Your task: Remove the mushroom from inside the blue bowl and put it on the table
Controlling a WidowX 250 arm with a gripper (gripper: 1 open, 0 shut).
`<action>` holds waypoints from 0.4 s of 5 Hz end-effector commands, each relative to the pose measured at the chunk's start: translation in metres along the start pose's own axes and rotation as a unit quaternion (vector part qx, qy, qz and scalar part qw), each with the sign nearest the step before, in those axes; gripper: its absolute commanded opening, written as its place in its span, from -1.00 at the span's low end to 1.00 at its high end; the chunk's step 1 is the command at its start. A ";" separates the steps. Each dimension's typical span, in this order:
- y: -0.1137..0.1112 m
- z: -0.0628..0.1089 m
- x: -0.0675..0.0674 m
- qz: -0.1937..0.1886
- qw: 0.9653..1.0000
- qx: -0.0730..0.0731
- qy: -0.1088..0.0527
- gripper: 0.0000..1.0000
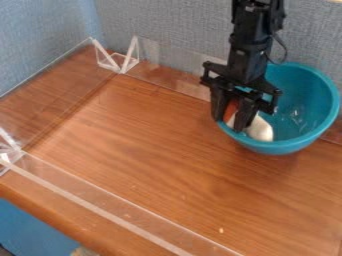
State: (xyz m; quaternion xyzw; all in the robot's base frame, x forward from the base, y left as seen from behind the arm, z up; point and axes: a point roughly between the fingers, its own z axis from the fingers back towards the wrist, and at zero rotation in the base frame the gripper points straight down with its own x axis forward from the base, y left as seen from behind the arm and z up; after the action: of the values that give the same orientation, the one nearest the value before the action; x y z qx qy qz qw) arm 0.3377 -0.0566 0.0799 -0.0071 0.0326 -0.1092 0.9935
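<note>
The teal-blue bowl (pixel 305 108) stands at the right edge of the reddish-brown table (pixel 140 150). My gripper (pixel 241 120) points straight down over the bowl's left half, its black fingers inside the rim. The cream-white mushroom (pixel 259 130) sits between the fingertips, a bit above the bowl's floor, with an orange-tan part showing between the fingers. The jaws stand partly closed on it. The fingers hide part of the mushroom.
Low clear acrylic walls edge the table, with a corner bracket (pixel 120 55) at the back left and a wall (pixel 94 205) along the front. A blue-grey backdrop rises behind. Bare wood lies to the left of the bowl.
</note>
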 end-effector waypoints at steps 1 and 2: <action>0.005 0.040 -0.005 -0.003 0.998 0.004 -0.056 -1.00; 0.006 0.044 -0.009 -0.009 0.998 0.005 -0.058 -1.00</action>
State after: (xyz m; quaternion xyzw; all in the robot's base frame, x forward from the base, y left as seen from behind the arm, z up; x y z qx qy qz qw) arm 0.3316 -0.0525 0.0937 -0.0082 0.0194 -0.1231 0.9922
